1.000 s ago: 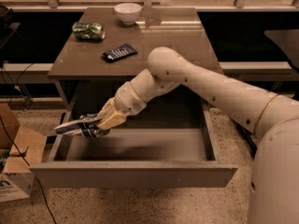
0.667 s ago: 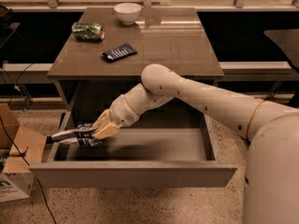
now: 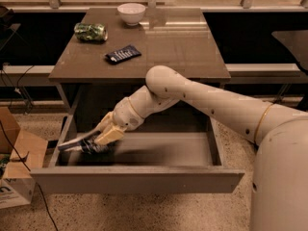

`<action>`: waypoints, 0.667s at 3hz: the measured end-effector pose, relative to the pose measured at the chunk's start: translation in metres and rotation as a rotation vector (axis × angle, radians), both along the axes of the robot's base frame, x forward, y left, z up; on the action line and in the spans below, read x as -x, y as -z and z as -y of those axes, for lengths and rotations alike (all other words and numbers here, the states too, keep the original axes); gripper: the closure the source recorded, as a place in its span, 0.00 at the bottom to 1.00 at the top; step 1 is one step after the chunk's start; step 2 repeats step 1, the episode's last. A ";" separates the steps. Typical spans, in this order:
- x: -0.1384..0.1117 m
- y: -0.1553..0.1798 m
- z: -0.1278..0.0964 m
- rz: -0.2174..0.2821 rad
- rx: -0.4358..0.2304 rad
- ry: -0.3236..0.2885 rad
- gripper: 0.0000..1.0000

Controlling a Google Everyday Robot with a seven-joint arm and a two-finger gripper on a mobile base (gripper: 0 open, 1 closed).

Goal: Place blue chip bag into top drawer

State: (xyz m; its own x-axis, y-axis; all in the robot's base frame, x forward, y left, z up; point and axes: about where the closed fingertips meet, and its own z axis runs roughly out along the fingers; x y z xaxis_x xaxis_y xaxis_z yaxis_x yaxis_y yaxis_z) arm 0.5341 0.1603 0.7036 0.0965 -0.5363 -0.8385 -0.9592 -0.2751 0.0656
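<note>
The top drawer [image 3: 159,150] is pulled open under the table, its flat grey front panel [image 3: 134,179] nearest the camera. My gripper [image 3: 97,142] reaches down into the drawer's left end. It is opening to let go of the blue chip bag [image 3: 78,145], a crumpled blue and white bag that sticks out to the left of the fingers. The bag is low over the drawer floor, close to the left wall. I cannot tell whether it touches the floor.
On the brown tabletop [image 3: 183,47] lie a crushed green can [image 3: 90,32], a flat dark-blue packet [image 3: 123,54] and a white bowl [image 3: 131,12]. A cardboard box [image 3: 19,165] and cables stand on the floor to the left of the drawer.
My gripper has moved down and to the left with the bag, from the middle-left of the drawer to low in its left end.
</note>
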 end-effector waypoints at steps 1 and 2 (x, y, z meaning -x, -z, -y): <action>0.000 0.000 0.000 0.000 0.000 0.000 0.04; 0.000 0.000 0.000 0.000 0.000 0.000 0.04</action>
